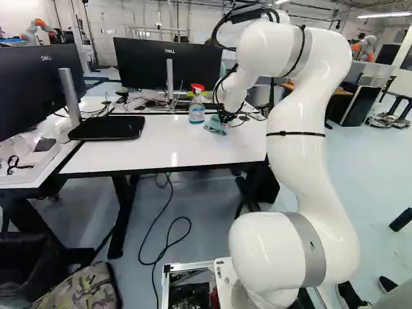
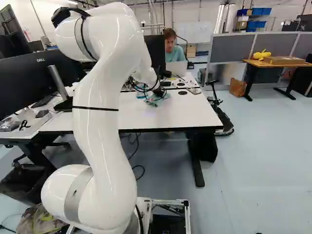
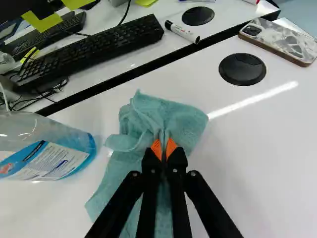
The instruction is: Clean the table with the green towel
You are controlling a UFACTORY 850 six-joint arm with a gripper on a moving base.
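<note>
"DELL" read on the backs of two monitors: the one at the left edge of the left base view (image 1: pixel 33 90) and the wider-set one just right of it (image 1: pixel 168 64). Same word showed on the left-edge monitor in the right base view. Spray bottle (image 3: pixel 37 148) carried a label (image 3: pixel 49 161) with small print, unreadable. Marker (image 3: pixel 182 32) had print on its barrel, also too small. Keyboard (image 3: pixel 99 47) legends: not legible.

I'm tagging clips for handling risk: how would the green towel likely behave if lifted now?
Probably floppy: the towel lies in soft, uneven folds. It looks thin, so likely light. The gripper pinches only a bunched fold, so the loose parts spread on the tabletop would probably droop and hang.
</note>
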